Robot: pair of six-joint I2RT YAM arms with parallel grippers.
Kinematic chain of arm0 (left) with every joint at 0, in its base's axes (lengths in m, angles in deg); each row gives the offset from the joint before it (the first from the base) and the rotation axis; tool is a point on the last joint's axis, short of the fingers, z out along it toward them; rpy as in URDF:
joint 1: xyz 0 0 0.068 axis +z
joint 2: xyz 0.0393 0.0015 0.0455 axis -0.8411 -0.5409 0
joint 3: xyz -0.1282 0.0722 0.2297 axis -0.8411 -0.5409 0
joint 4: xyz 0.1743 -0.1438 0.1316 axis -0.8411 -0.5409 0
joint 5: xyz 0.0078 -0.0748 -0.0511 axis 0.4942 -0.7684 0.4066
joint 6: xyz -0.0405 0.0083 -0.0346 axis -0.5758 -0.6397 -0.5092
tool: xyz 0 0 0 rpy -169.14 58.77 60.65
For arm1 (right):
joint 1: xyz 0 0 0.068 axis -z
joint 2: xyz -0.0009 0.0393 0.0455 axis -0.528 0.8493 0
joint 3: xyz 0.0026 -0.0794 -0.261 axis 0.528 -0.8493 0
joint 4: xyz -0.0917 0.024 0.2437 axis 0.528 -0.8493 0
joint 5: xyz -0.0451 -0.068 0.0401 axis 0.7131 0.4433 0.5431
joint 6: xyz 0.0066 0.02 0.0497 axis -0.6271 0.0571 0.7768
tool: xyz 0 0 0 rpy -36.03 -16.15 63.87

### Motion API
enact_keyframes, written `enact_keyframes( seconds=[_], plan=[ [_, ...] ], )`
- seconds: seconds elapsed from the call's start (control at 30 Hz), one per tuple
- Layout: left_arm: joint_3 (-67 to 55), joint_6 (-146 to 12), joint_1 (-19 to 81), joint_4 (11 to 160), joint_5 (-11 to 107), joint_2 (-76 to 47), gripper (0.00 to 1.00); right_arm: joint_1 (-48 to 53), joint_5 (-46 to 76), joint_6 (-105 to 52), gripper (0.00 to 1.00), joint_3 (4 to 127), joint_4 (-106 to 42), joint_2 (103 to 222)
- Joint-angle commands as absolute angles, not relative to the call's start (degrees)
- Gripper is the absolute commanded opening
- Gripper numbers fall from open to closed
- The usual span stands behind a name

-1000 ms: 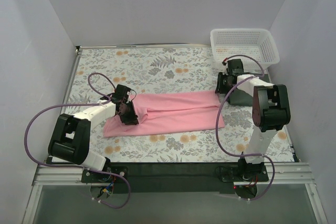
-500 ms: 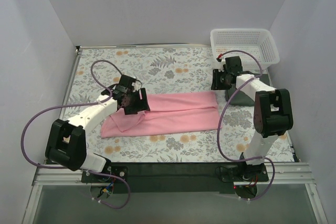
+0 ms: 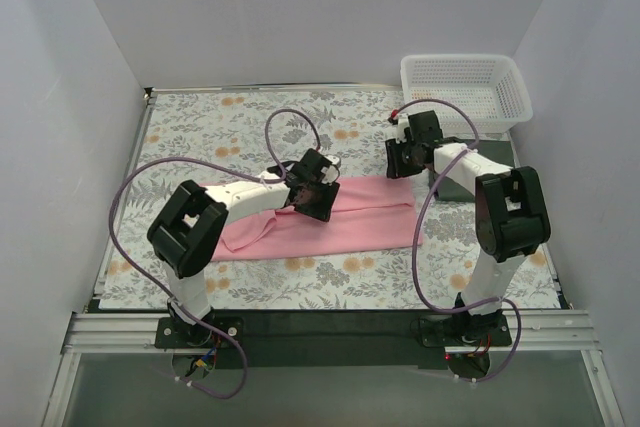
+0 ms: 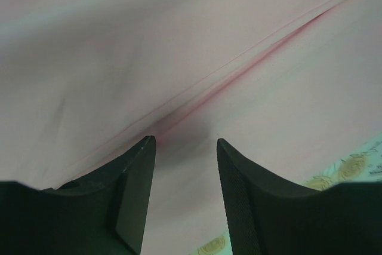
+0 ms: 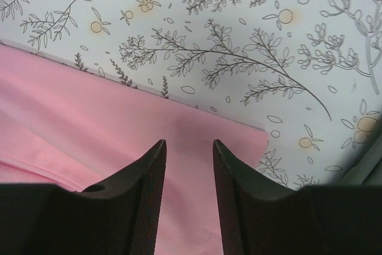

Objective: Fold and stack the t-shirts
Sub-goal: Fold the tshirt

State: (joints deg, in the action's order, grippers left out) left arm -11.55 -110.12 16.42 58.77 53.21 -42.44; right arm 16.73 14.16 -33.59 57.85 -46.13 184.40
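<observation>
Reaching across the pink tee (image 3: 370,222), my left tool (image 4: 182,144) stands partly open over a fold line in the fabric, with nothing gripped between its fingers. From the wrist view I cannot tell whether the tips touch the cloth. The tee lies folded into a long band across the middle of the floral worktop (image 3: 250,127). My right tool (image 5: 189,144) sits above the band's far right corner, jaws also partly apart and holding nothing. The green tee (image 3: 457,185), a flat folded rectangle, rests just right of the pink one, partly under my right arm. A white basket (image 3: 465,87) stands at the far right corner.
</observation>
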Motion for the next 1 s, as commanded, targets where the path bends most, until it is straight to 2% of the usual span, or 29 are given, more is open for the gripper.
enact_keyframes(
  seconds=[0.0,0.17,0.5,0.67,0.83,0.97],
  plan=[
    [-7.5,-104.0,14.8,61.6,58.4,-44.0,0.42,15.3,13.2,-35.6,0.38,60.4,-46.3,186.2],
    [-8.2,-103.0,14.6,63.9,58.7,-45.9,0.34,13.7,13.3,-36.0,0.37,61.3,-46.8,188.5],
    [-14.7,-104.7,14.6,64.5,56.5,-45.4,0.27,13.7,19.0,-36.4,0.36,62.0,-47.0,192.3],
    [-14.8,-105.7,14.5,63.3,56.2,-42.2,0.3,13.9,18.6,-36.5,0.35,63.7,-47.6,193.0],
    [-11.9,-105.0,14.5,63.3,53.9,-38.0,0.43,13.9,17.6,-36.5,0.35,63.8,-47.9,193.0],
    [-11.2,-104.2,14.5,66.1,55.3,-37.9,0.41,13.9,18.0,-36.8,0.35,63.8,-48.2,192.8]
  ],
)
